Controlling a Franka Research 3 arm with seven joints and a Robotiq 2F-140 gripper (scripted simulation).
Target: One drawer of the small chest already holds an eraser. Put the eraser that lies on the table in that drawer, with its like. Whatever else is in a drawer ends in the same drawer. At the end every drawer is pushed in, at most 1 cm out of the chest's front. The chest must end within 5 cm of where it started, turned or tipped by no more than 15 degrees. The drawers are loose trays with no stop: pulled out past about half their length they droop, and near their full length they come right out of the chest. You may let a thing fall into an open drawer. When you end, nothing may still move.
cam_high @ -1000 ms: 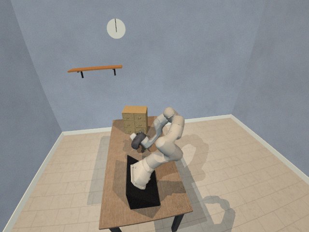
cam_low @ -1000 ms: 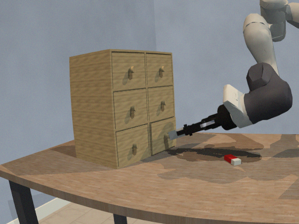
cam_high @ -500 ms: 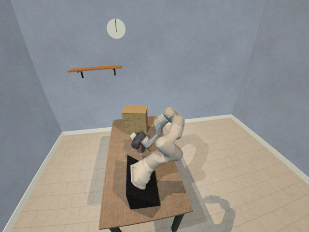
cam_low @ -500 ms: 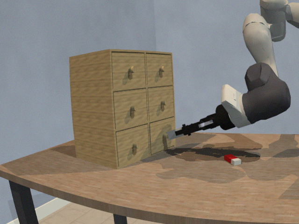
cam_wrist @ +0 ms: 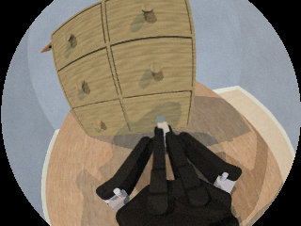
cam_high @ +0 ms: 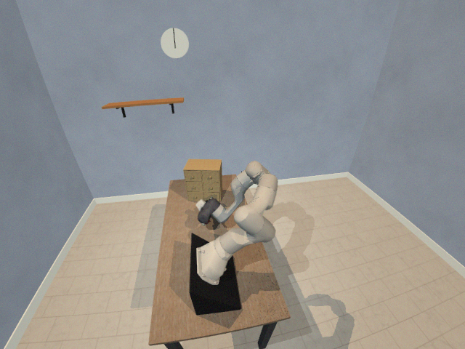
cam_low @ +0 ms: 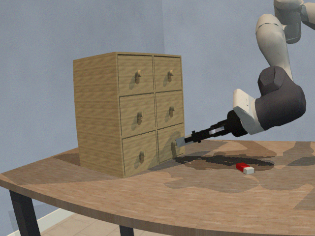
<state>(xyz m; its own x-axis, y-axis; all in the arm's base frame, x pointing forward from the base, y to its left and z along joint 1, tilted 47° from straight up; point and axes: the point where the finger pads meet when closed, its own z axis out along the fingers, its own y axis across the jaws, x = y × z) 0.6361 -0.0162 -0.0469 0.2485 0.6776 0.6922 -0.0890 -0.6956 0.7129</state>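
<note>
Lower-right drawer (cam_low: 166,149) (cam_wrist: 150,110) apparently being pushed home | fingers (cam_low: 184,141) fully closed, nothing gripped | eraser (cam_low: 244,168) still to be placed; backing off needed

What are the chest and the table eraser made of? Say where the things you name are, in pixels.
The chest (cam_high: 204,164) (cam_low: 98,109) (cam_wrist: 150,52) looks like matt wood: wavy grain shows. The eraser (cam_low: 244,168) is perhaps rubber, its white end poking from a smooth red sleeve, maybe card.
</note>
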